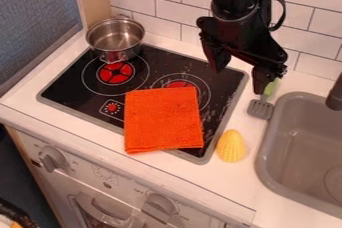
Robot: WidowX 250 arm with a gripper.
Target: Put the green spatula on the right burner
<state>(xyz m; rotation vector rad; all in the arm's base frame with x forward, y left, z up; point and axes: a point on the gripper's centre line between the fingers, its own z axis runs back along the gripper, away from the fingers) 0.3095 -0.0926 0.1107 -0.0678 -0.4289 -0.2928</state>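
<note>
Fingers [218, 58] apart, green spatula [260, 109] on bench [234, 189] beside sink.
Bench carries black stovetop [75, 92], with grey sink [294, 142] to its right in view; orange cloth [163, 122] lies flat, covers part of right burner [180, 84] and hangs past stovetop's front edge; metal pot [117, 54] upright at stovetop's back left corner; spatula lies between stovetop and sink, slotted head toward front, handle partly hidden behind one finger, can't tell if touching; yellow corn-shaped item [231, 147] on bench, in front of spatula, near stovetop edge.
</note>
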